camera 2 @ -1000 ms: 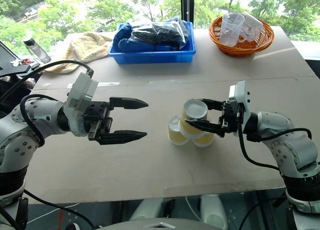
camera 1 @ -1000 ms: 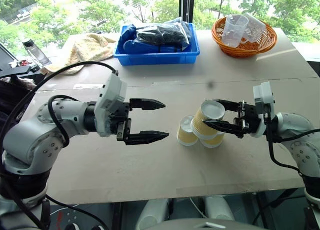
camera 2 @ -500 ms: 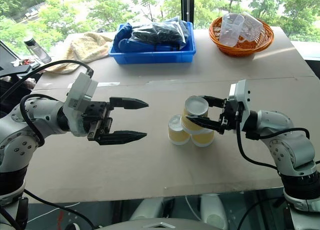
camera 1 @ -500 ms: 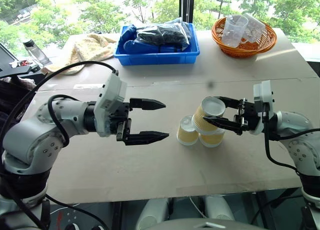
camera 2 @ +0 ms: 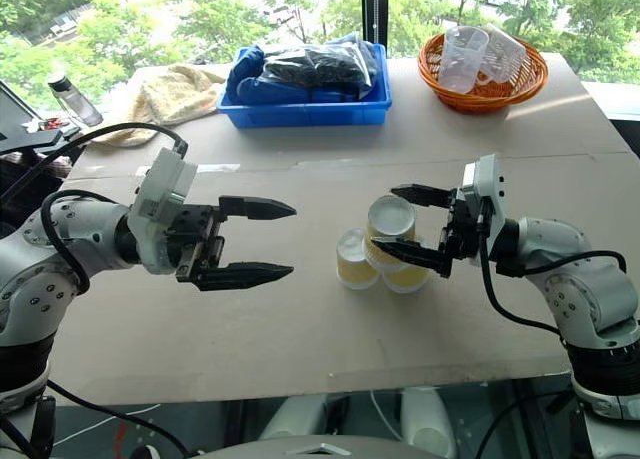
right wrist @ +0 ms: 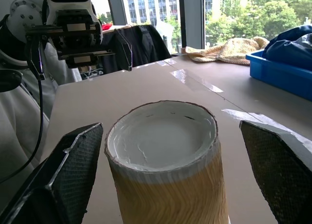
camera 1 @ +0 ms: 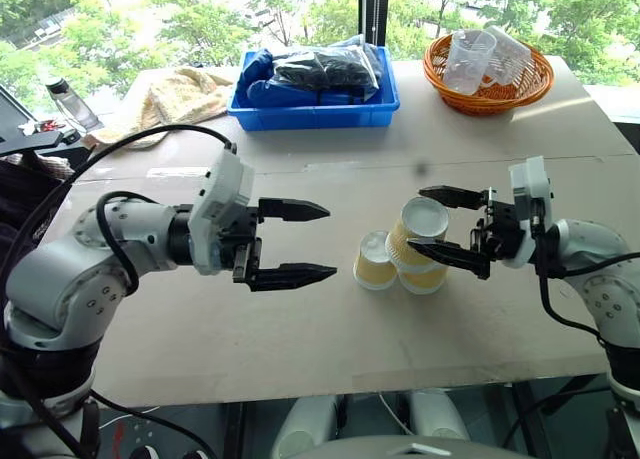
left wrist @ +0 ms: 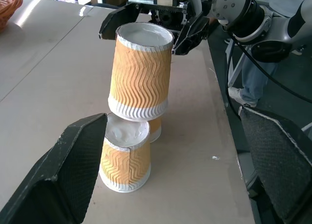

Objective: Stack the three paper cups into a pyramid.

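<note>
No text, label, brand, number or sign can be read anywhere: a small white label (camera 1: 176, 172) stuck on the tabletop (camera 1: 300, 349) at middle left is too small to make out, and the paper cups (left wrist: 140, 77) carry only a zigzag embossed pattern.

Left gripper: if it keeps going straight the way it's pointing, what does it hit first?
Most likely the near bottom cup. The open left gripper points toward the cups, and that one stands closest to its fingertips. Depth is unclear, so it could also clip the top cup.
</note>
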Tool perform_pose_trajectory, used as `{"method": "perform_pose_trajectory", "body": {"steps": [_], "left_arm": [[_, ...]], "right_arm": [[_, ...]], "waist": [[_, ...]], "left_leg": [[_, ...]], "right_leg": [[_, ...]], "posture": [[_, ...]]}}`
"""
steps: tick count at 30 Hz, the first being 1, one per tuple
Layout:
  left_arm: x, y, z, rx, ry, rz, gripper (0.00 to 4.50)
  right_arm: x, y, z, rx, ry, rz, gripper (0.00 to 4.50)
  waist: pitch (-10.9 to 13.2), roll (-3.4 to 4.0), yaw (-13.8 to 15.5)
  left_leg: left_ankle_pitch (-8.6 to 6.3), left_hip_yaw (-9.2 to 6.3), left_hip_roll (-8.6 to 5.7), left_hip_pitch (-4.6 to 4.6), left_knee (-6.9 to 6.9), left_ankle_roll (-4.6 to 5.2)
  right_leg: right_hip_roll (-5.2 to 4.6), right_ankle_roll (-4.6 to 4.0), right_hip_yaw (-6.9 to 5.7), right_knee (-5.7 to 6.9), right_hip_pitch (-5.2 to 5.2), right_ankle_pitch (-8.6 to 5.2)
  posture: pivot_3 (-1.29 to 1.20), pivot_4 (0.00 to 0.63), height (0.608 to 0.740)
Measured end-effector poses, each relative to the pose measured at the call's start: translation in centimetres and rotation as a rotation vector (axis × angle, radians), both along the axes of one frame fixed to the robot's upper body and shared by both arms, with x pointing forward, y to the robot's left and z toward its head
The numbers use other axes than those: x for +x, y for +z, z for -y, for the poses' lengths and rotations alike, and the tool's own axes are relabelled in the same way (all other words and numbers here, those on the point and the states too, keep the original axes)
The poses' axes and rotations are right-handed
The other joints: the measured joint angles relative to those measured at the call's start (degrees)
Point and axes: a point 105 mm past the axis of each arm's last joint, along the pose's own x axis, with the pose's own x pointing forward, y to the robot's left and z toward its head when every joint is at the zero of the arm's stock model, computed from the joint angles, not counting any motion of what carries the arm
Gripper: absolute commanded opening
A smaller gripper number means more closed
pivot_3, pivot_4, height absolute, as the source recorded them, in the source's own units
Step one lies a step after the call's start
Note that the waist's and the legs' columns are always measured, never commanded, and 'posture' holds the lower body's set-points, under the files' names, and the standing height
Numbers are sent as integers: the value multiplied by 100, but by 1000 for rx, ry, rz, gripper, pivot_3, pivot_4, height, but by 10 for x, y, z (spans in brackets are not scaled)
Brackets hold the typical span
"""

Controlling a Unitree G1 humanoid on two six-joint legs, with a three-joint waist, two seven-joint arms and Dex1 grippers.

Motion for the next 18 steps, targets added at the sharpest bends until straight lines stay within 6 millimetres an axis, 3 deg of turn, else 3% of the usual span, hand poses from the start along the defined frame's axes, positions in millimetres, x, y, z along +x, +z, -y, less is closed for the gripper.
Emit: {"method": "perform_pose_trajectory", "body": {"steps": [3,8,14,18], "left_arm": [[-1,-9,-9,-18,40,-35,4500],[-4,-44,-31,-18,183,-131,4500],[6,-80,-49,-26,400,-93,4500],[17,-124,-68,23,588,-79,4500]], "right_arm": [[-5,-4,15,-10,-27,5,4412],[-19,-25,42,7,-106,-26,4412],[-25,-52,73,8,-252,-36,4412],[-19,-93,104,-44,-405,-75,4412]], "waist": [[0,0,4],[0,1,15],[-2,2,56],[-4,2,56]], "left_leg": [[0,0,0,1,-4,0],[0,2,1,2,-6,1],[-1,5,0,16,-2,1],[-1,12,0,19,-3,1]], "right_leg": [[0,0,0,-2,0,0],[-1,0,4,-4,2,0],[-1,0,7,4,13,0],[-1,0,11,4,15,0]], "posture": [[0,150,740],[0,150,740],[0,150,740],[0,150,740]]}}
